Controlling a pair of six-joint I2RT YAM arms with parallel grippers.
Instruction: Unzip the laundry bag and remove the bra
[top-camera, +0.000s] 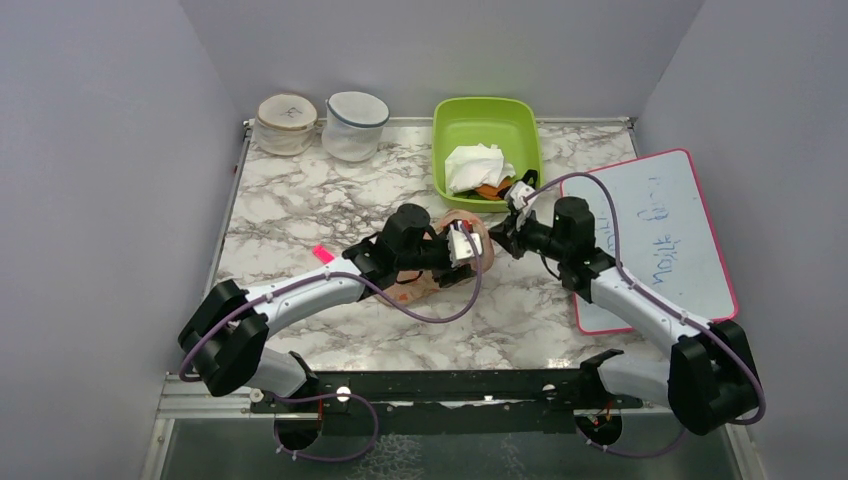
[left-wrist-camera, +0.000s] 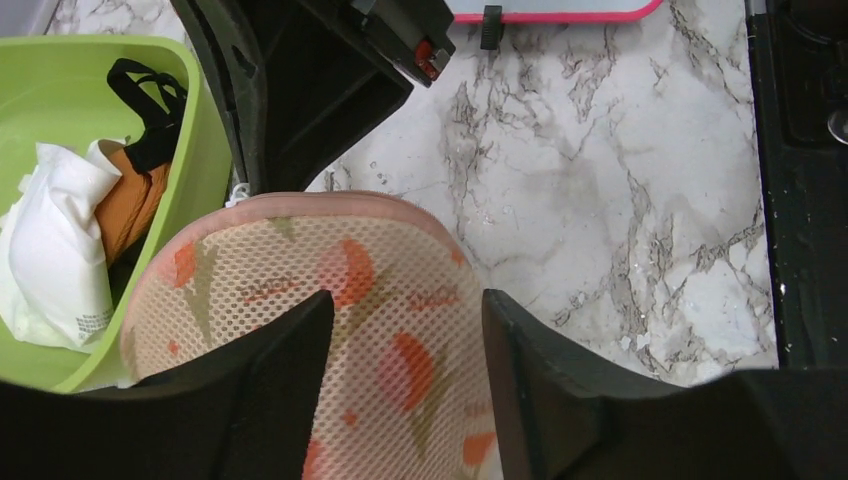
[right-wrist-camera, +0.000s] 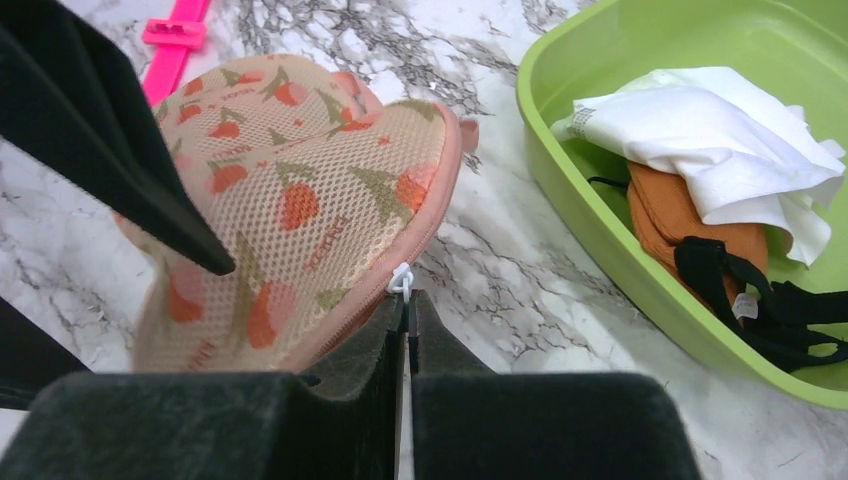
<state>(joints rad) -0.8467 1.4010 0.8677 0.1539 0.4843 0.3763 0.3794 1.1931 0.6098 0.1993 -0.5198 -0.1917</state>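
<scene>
Bag lay mid-counter, just beside the near rim of the green bin, and looked zipped shut. No bra showed, so it was presumably inside. Right fingers were pinched closed on the small white pull at the pink edging. Left fingers stood spread wide over one lobe, gripping nothing; whether they pressed the mesh down I could not tell.

The pull was tiny and held only at the tips, so it might slip out as the zip ran round the curve. If the left did not pin the bag, the whole case would likely drag along instead of opening, perhaps into the bin.

Count:
- one bag
- one bin, holding one white cloth and one orange-and-black garment
- two round tubs at the far-left corner
- one whiteboard by the right edge
- one pink clip
</scene>
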